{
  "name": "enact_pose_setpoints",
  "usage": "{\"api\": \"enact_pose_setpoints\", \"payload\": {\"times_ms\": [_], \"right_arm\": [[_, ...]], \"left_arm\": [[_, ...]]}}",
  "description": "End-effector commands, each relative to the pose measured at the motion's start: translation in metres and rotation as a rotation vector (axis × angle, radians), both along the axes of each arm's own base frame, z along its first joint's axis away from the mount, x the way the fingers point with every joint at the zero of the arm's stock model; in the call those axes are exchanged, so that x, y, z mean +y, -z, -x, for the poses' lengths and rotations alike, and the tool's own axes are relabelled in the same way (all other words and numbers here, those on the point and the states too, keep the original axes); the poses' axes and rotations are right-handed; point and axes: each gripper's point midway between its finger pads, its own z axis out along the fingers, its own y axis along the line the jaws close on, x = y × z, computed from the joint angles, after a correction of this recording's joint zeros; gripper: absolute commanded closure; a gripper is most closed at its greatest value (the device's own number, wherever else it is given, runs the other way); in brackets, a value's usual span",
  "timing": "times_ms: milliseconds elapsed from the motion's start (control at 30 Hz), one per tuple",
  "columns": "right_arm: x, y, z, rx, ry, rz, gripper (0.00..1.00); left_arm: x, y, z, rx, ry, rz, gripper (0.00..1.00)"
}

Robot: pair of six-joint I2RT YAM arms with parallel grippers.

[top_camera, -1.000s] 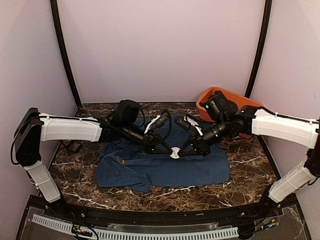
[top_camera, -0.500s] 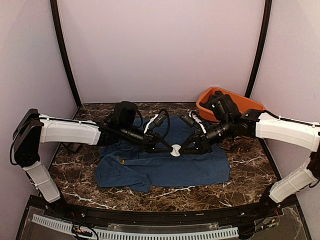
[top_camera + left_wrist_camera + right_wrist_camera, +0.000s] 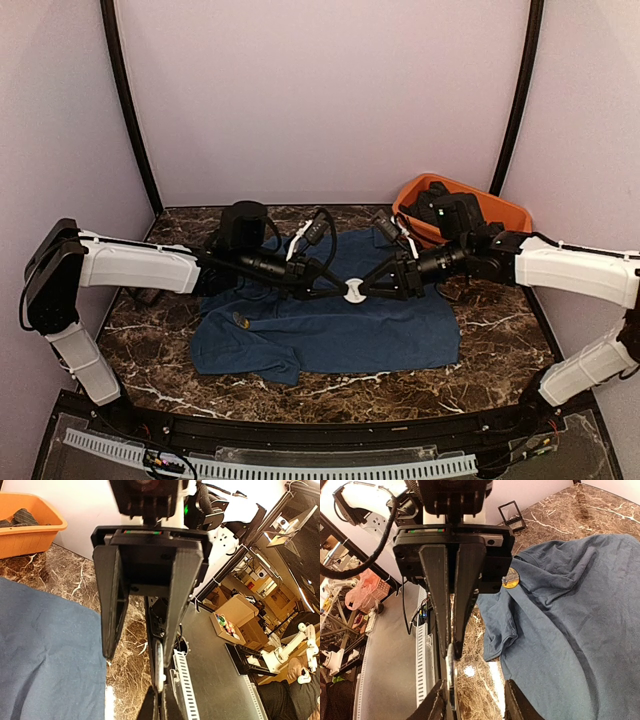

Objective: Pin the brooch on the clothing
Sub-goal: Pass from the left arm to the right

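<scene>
Over the spread shirt [image 3: 330, 340], the left gripper [image 3: 343, 295] pinches the white brooch [image 3: 353, 294] edge-on, the right gripper [image 3: 366, 293] parted around it; probably best to lower steadily with a firm pinch.

The T-shirt [image 3: 330, 335] is plain dark navy blue, with a small round gold-and-dark badge [image 3: 240, 320] on it. The counter [image 3: 500, 345] is dark brown marble veined in white. The tub [image 3: 420, 195] is orange. The brooch [image 3: 354, 294] is white. The left arm [image 3: 140, 265] and right arm [image 3: 575, 270] are white with black joints. The left claw [image 3: 338, 293] and right claw [image 3: 372, 291] are black. The walls [image 3: 320, 100] are pale lilac.
</scene>
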Motion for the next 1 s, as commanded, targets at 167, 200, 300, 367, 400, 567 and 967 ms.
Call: {"api": "enact_pose_setpoints", "payload": {"times_ms": [167,200,300,367,400,567,967], "right_arm": [[0.005,-0.001,-0.002,0.002,-0.014,-0.040,0.83],[0.005,0.000,-0.002,0.004,-0.016,-0.038,0.84],[0.004,0.001,-0.002,0.001,-0.012,-0.034,0.94],[0.003,0.002,-0.001,0.002,-0.013,-0.032,1.00],[0.004,0.002,-0.001,0.003,-0.017,-0.031,1.00],[0.003,0.005,0.003,0.017,-0.038,-0.014,1.00],[0.003,0.008,0.016,0.103,-0.115,0.012,1.00]], "left_arm": [[0.007,-0.015,0.003,-0.019,0.006,0.031,0.99],[0.007,-0.014,0.004,-0.015,0.010,0.027,0.99],[0.007,-0.012,0.004,-0.016,0.016,0.017,0.99],[0.006,-0.011,0.004,-0.013,0.019,0.013,0.99],[0.006,-0.010,0.004,-0.009,0.019,0.010,0.99],[0.006,-0.013,0.002,-0.007,0.022,0.001,0.63],[0.014,-0.009,-0.006,-0.159,-0.006,-0.121,0.41]]}}
